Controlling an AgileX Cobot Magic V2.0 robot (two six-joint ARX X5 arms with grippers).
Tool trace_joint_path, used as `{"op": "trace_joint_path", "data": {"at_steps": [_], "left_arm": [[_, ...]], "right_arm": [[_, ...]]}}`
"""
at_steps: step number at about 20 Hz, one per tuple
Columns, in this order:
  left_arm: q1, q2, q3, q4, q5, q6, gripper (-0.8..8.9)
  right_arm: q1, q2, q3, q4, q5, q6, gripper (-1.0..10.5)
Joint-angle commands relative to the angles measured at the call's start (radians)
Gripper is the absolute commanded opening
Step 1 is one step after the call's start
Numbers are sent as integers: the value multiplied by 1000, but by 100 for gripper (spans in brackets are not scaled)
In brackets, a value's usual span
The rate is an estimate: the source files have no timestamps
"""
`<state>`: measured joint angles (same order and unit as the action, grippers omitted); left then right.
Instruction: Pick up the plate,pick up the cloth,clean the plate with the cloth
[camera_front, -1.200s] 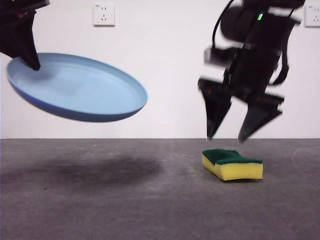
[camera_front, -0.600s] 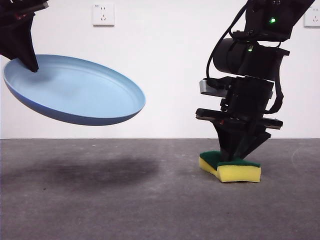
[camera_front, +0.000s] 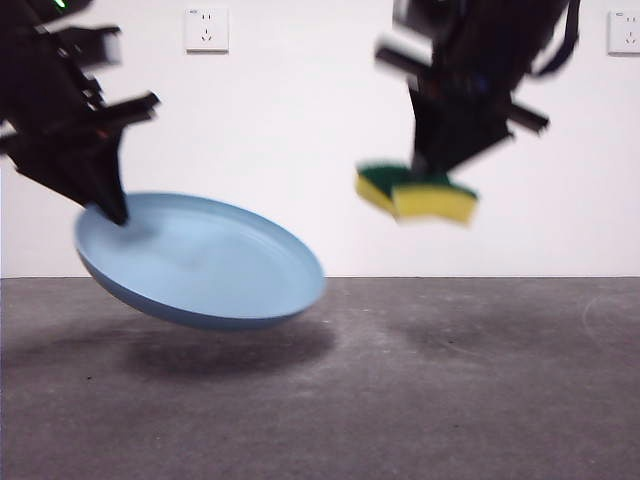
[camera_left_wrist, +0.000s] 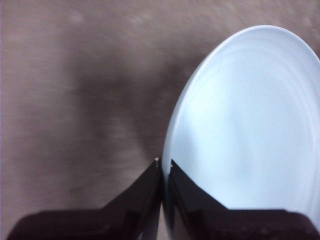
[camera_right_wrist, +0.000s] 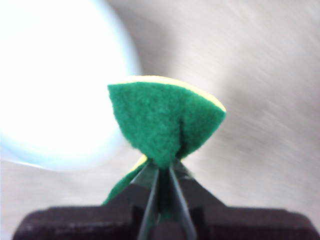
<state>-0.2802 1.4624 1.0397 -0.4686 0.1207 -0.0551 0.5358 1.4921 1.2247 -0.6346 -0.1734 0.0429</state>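
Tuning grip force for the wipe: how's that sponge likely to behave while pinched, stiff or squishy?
Likely squishy: in the right wrist view the sponge folds into a crease where the right gripper pinches it. Probably light: it hangs from that narrow pinch clear of the table. It may flex when pressed on the plate.

A grey table (camera_front: 420, 400) lies bare across its whole width, with nothing standing on it. A light-blue plate (camera_front: 200, 262) hangs tilted low over the table's left half, pinched at its upper left rim by the left gripper (camera_front: 112, 208), leaving only a narrow gap beneath. A yellow and green sponge (camera_front: 418, 195) hangs high on the right, squeezed in the right gripper (camera_front: 440, 165). Open air separates plate and sponge. The space under the sponge is wide and free.
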Motion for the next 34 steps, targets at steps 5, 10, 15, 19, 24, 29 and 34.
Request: {"op": "trace_joint_path", "data": {"at_steps": [5,10,15,19,24,29,34], "left_arm": [[-182,45,-3,87,124,-118,-8],[-296,45,-3,162,123,-164,-8],[-292,45,-3,246,90,-201,-8],[-261,45,-3,219,95,-207,-8],[-274,45,-3,178,118,-204,-8],[-290,45,-3,186,123,-204,-8],[-279,45,-3,192,144,-197,-8]], "right_arm": [[82,-34,-3,44,-24,32,-16],[115,55,-3,48,-11,46,-16],[198,108,-3,-45,-8,43,-16],[214,106,-3,-241,217,16,-16],[177,106,-3,-90,638,29,-16],[163,107,-3,154,352,44,-16],[164,107,-3,72,175,82,-16]]}}
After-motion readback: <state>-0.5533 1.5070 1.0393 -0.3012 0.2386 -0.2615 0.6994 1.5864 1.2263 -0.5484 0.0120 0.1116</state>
